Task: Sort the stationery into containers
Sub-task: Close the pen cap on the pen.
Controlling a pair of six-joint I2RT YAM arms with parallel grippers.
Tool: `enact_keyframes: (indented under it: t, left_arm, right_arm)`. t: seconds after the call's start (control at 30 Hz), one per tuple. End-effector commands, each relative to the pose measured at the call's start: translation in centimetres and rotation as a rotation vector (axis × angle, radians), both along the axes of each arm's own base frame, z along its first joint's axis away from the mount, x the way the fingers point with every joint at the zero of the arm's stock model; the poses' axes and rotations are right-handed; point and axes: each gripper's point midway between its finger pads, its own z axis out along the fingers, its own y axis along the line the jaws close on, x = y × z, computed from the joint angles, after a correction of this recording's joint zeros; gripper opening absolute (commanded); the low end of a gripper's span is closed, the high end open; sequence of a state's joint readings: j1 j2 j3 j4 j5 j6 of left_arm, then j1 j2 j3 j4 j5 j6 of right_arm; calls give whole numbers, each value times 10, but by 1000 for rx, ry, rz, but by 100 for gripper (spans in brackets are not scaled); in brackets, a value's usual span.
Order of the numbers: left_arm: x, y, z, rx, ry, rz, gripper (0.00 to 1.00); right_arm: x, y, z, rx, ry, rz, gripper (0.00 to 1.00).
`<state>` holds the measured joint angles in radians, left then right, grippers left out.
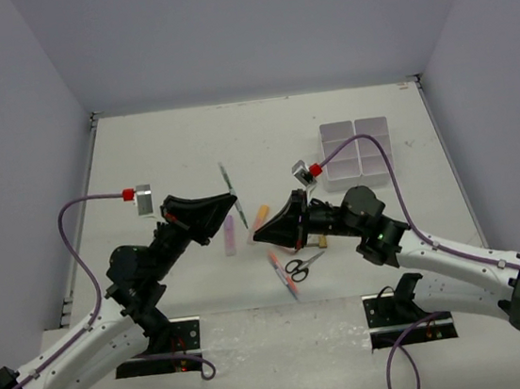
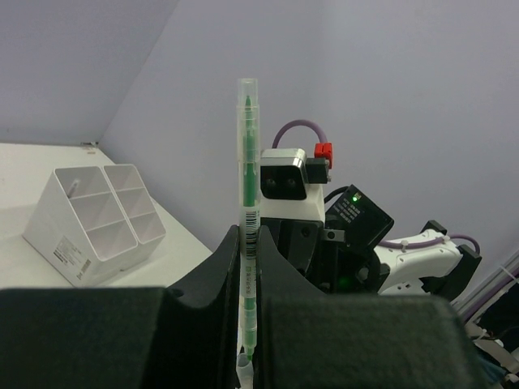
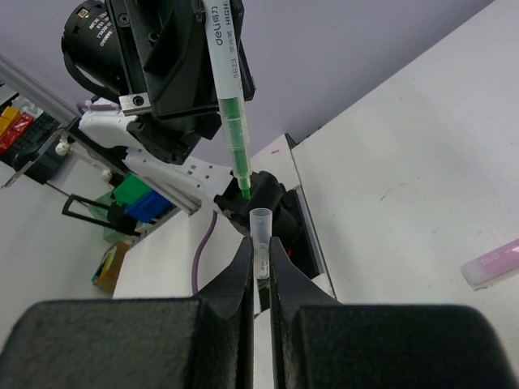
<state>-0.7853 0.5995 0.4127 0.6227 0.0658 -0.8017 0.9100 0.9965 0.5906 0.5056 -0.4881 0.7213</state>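
Observation:
My left gripper [image 1: 234, 199] is shut on a green-grey pen [image 1: 231, 190] and holds it off the table. In the left wrist view the pen [image 2: 247, 178] stands upright between the jaws of that gripper [image 2: 249, 235], with its bare green tip pointing down. My right gripper [image 1: 259, 236] is shut on a small clear pen cap [image 3: 260, 231]. In the right wrist view the cap's open mouth sits just below and beside the pen's [image 3: 229, 105] green tip, a little apart from it. The white six-compartment organiser [image 1: 356, 152] stands at the far right.
On the table lie a lilac highlighter [image 1: 231, 235], an orange highlighter [image 1: 259, 216], a pink-red pen [image 1: 283, 274], black-handled scissors [image 1: 302, 264] and a tan eraser [image 1: 321, 241], all under or near my two grippers. The organiser also shows in the left wrist view [image 2: 93, 223].

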Motion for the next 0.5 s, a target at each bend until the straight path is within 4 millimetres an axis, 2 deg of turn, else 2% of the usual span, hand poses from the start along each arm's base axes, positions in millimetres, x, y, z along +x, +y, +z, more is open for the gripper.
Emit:
enact_keyframes:
  t: [0.0, 0.47]
  left_arm:
    - [-2, 5, 7, -33, -32, 7, 0]
    - [0, 4, 2, -40, -21, 8, 0]
  right_arm:
    - [2, 5, 26, 59, -21, 3, 0]
    - [4, 6, 30, 71, -21, -4, 0]
